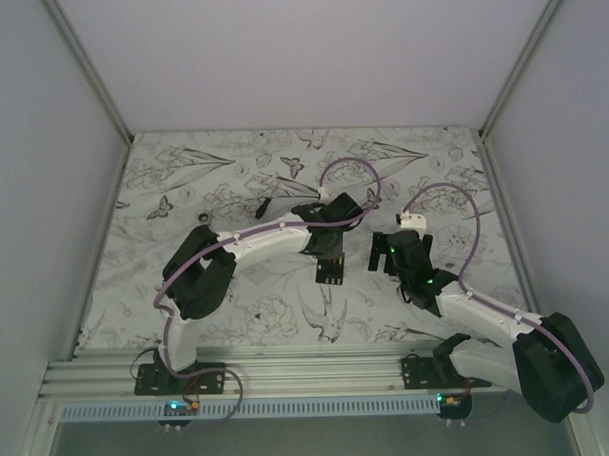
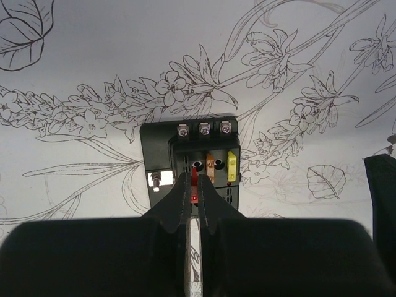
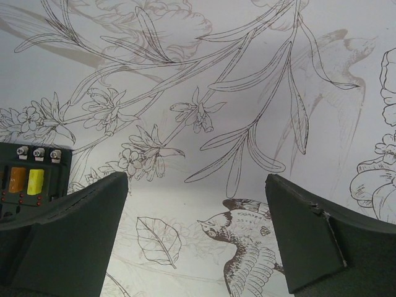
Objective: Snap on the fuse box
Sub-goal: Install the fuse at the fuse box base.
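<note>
The fuse box [image 2: 162, 145] is a small black square block lying flat on the flower-printed table. Its top shows three screws, an orange fuse [image 2: 210, 167] and a yellow fuse [image 2: 232, 166]. My left gripper [image 2: 193, 176] stands right over it, shut on a small red fuse [image 2: 194, 197] at the box's slots. In the top view the box [image 1: 329, 271] lies just below the left gripper [image 1: 330, 249]. My right gripper [image 3: 198, 229] is open and empty, low over the table to the right of the box [image 3: 31, 179]; it also shows in the top view [image 1: 383, 253].
A thin black stick-like tool [image 1: 262, 206] and a small dark bit [image 1: 202, 219] lie on the table behind the left arm. One right-gripper finger [image 2: 380, 198] shows at the right edge of the left wrist view. Walls close in the table on three sides.
</note>
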`<state>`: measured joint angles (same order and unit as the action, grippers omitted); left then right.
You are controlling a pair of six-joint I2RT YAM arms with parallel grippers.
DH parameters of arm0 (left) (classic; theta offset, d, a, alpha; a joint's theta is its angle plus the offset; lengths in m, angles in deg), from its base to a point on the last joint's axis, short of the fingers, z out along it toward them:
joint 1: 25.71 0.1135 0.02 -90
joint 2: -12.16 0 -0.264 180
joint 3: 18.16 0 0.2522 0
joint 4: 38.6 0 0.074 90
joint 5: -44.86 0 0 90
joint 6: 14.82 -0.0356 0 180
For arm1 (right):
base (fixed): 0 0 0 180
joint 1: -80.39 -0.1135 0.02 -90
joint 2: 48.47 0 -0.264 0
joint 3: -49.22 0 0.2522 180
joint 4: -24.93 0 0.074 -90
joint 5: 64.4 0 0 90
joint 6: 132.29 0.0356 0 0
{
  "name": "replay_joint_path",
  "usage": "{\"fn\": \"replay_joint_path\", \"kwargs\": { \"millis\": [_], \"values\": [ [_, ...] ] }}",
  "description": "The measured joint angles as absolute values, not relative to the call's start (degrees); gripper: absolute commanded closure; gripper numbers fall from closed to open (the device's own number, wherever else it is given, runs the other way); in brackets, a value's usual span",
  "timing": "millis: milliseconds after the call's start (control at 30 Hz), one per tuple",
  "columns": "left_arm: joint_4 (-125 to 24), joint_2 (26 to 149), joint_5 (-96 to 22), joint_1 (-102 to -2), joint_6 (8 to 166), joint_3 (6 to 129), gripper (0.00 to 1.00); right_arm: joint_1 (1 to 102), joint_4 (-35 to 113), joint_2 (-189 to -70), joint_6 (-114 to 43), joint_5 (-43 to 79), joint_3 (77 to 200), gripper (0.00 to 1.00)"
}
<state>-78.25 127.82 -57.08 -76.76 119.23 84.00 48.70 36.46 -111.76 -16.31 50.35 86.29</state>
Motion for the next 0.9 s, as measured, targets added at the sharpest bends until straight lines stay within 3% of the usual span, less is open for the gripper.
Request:
{"fn": "replay_joint_path", "kwargs": {
  "millis": [900],
  "values": [
    [-78.11, 129.66, -58.77, -76.76, 119.32, 84.7, 1.0, 48.7, 36.59, -113.36, -16.34, 49.06, 86.31, 0.0]
  ]
}}
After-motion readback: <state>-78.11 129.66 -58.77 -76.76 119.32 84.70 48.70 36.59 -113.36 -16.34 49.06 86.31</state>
